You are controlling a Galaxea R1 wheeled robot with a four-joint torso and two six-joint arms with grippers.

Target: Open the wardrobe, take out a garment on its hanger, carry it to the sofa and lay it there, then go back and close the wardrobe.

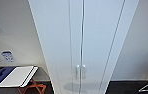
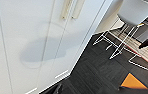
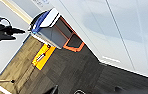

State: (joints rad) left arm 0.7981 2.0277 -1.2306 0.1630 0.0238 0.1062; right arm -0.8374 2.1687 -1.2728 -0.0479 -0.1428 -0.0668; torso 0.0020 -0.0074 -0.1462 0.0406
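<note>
The wardrobe stands straight ahead in the head view, tall and white, with both full-height doors shut. Its two small vertical white handles sit side by side at the middle seam, low in that view. The left wrist view catches the doors' lower part with the handles, and a soft grey shadow lies on the panels. The right wrist view has the wardrobe's base running along the dark floor.
Left of the wardrobe a folding stand with orange legs carries a white slab and blue cloth. A white chair on a wire frame stands right of the wardrobe. Dark carpet lies in front, with a yellow sign on it.
</note>
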